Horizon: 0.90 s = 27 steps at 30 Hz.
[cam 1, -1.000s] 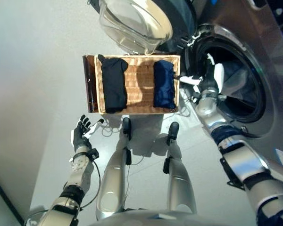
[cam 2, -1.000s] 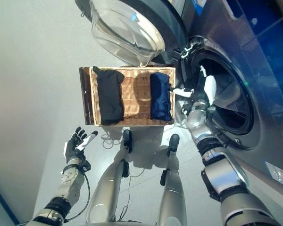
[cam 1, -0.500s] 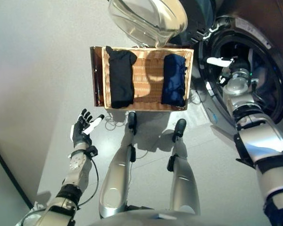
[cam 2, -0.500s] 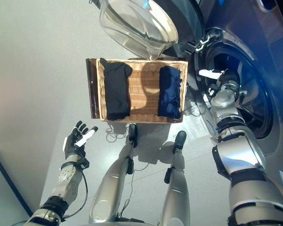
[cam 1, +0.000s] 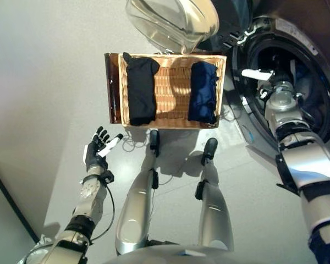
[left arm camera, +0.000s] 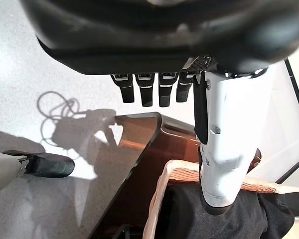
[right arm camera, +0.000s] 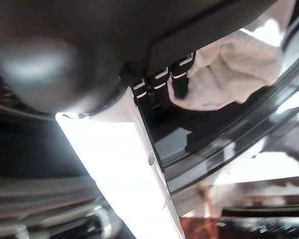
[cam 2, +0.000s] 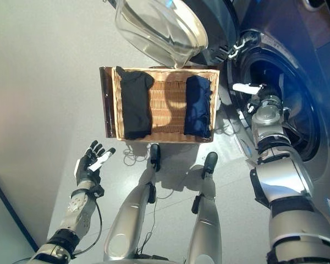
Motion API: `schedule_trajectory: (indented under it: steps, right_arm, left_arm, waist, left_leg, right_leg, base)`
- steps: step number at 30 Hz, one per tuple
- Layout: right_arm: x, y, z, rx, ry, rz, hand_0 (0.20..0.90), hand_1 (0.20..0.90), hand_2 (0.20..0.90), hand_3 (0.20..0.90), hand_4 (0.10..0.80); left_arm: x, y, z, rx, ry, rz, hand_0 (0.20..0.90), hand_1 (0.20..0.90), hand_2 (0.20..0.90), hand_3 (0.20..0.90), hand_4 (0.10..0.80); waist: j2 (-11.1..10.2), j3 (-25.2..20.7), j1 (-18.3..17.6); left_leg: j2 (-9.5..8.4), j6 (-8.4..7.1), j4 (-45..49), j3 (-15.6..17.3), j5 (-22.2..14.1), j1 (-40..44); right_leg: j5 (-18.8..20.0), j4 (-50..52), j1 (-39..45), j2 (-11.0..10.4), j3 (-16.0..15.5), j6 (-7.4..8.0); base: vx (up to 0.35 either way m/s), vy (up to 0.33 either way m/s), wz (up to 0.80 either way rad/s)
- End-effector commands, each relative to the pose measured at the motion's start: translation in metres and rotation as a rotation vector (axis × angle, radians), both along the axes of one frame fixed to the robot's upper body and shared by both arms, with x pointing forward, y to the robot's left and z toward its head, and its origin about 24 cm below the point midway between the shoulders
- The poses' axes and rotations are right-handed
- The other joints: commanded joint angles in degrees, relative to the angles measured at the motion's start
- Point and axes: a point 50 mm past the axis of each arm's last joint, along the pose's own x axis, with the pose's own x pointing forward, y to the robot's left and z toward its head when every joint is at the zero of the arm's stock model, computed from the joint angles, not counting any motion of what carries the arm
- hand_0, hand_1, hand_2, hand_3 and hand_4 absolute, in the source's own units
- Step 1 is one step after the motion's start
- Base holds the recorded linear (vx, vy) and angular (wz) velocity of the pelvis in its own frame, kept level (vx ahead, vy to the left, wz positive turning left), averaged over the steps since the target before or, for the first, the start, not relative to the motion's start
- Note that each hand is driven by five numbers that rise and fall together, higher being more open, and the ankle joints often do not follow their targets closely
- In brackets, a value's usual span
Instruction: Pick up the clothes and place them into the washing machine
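Since a second ago the right hand (cam 2: 257,94) has moved from the mouth of the washing machine (cam 1: 297,71) drum further inside, fingers straight, empty (pale cloth lies inside). Beside the machine, the basket (cam 1: 168,118) holds two long folded clothes: navy (cam 1: 203,92) nearer this hand, black (cam 1: 140,91) nearer the open, idle left hand (cam 1: 96,153).

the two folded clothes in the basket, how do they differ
The black garment lies at the left end of the wicker basket; the navy garment lies at the right end, nearer the washing machine. The black garment looks longer, reaching the basket's far rim; the navy garment looks shorter and more bunched. Both are folded, lie crosswise, and neither hand touches them.
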Motion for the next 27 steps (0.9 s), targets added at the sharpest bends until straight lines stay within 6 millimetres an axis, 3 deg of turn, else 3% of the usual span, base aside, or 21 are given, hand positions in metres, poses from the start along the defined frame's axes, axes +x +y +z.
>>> schedule_trajectory:
  steps: [1,4,11,18,27]
  right_arm:
    - [-0.021,-0.047,0.024,-0.072,0.005,-0.154,0.9,0.9,0.9,0.9,0.8]
    - [-0.038,-0.071,0.019,-0.032,0.033,-0.289,0.9,0.9,0.9,0.9,0.8]
    - [-0.06,-0.099,0.026,0.057,-0.027,-0.46,0.9,0.9,0.9,0.9,0.8]
    - [-0.076,-0.115,0.03,0.061,-0.034,-0.57,0.9,0.9,0.9,0.9,0.8]
    - [-0.089,-0.125,0.056,-0.03,-0.101,-0.759,0.9,0.9,0.9,0.9,0.8]
  left_arm:
    - [-0.01,0.014,0.007,0.031,-0.04,0.021,0.9,0.9,0.9,0.9,0.8]
    - [-0.011,0.013,0.006,0.032,-0.033,0.01,0.9,0.9,0.9,0.9,0.8]
    - [-0.014,0.012,0.005,0.04,-0.017,-0.003,0.9,0.9,0.9,0.9,0.8]
    - [-0.015,0.013,0.004,0.041,-0.007,-0.002,0.9,0.9,0.9,0.9,0.8]
    - [-0.015,0.014,0.005,0.05,-0.002,0.02,0.9,0.9,0.9,0.9,0.8]
  waist:
    - [4.55,-1.58,1.58]
    - [4.56,-2.22,1.97]
    - [4.48,-2.92,2.15]
    - [4.24,-3.22,2.23]
    - [4.07,-3.39,2.04]
  left_leg:
    - [-0.74,-2.68,-5.49,-0.74,1.33,2.43]
    - [-0.92,-2.59,-5.49,-0.78,1.04,2.71]
    - [-1.15,-2.46,-5.49,-0.87,0.44,3.13]
    - [-1.37,-2.38,-5.49,-0.95,0.15,3.04]
    - [-1.34,-2.39,-5.49,-1.0,-0.03,2.88]
  right_leg:
    - [-4.12,6.31,0.02,0.51,1.19,0.82]
    - [-4.33,6.15,0.61,0.5,1.02,0.95]
    - [-4.57,5.68,1.42,0.43,0.83,1.06]
    - [-4.49,5.2,2.01,0.25,0.69,1.16]
    - [-4.38,4.79,2.22,0.33,0.83,1.16]
  base:
    - [0.0,0.0,0.0]
    - [0.011,0.002,0.0]
    - [0.008,0.006,0.02]
    - [0.007,0.006,0.03]
    - [0.0,0.0,0.0]
